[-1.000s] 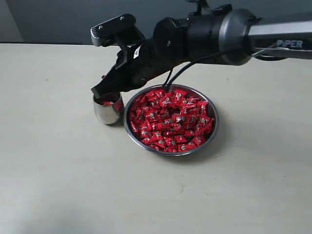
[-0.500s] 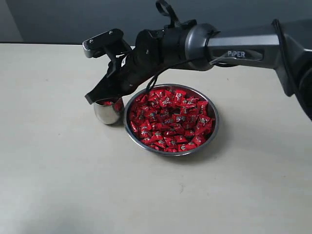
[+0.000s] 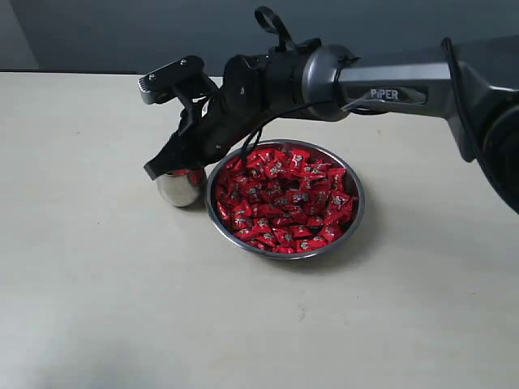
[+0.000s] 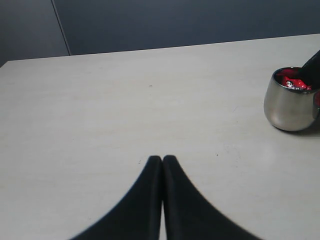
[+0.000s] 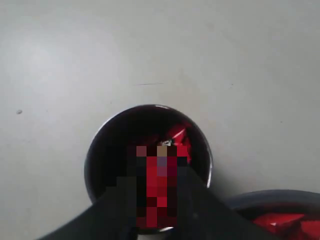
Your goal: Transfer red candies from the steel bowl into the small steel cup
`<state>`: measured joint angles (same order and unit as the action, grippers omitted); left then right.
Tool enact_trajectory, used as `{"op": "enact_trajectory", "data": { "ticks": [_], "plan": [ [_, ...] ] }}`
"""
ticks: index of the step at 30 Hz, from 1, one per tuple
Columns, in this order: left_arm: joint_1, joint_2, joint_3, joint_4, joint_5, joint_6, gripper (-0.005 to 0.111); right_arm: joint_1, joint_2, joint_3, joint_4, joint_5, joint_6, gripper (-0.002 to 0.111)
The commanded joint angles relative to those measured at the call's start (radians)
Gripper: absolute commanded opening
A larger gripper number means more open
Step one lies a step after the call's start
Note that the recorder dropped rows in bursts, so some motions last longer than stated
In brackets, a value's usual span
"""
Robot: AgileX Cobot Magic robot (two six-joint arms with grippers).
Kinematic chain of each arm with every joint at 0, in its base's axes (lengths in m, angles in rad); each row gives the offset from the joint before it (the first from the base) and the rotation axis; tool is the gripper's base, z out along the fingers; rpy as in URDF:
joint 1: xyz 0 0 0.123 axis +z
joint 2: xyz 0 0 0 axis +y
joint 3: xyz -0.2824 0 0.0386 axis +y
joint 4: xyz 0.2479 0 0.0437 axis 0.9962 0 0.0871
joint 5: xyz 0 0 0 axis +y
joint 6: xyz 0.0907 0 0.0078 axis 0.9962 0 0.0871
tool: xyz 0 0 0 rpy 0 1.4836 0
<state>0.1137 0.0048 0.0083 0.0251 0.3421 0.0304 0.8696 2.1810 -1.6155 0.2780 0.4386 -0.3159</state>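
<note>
Right pincer (image 3: pixel 165 168), perhaps laden, above cup (image 3: pixel 179 189)

The dark-grey tubular arm link (image 3: pixel 413 77) is showing white "PiPER" lettering (image 3: pixel 385 94). A glossy black wrist housing (image 3: pixel 268 81) is carrying a thin black cable loop (image 3: pixel 272 19) at its 12 o'clock and a black boxy camera block (image 3: pixel 170 75) toward 9 o'clock. The right gripper (image 3: pixel 162 168) is looking matte black and wedge-shaped. The left gripper (image 4: pixel 162 160) is showing two smooth black fingers (image 4: pixel 142 205) tapering to points.

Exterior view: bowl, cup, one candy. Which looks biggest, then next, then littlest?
1. bowl, widest by far.
2. cup, partly hidden by the right gripper.
3. candy, tiny.
All sit close together, so nearness doesn't change the order.
</note>
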Motion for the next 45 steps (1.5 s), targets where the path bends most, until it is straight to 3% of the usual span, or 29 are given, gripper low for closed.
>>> {"op": "enact_trajectory", "data": {
  "ticks": [1,10,25,45],
  "plan": [
    [-0.005,-0.005,-0.008,0.002,-0.005,-0.001,0.0,0.0,-0.041,-0.006,-0.048,0.047,-0.001,0.022],
    [-0.005,-0.005,-0.008,0.002,-0.005,-0.001,0.0,-0.021,-0.19,0.013,-0.172,0.258,0.106,0.022],
    [-0.005,-0.005,-0.008,0.002,-0.005,-0.001,0.0,-0.101,-0.3,0.354,-0.213,0.13,0.17,0.022],
    [-0.005,-0.005,-0.008,0.002,-0.007,-0.001,0.0,-0.101,-0.195,0.394,-0.108,0.074,0.133,0.022]
  ]
}}
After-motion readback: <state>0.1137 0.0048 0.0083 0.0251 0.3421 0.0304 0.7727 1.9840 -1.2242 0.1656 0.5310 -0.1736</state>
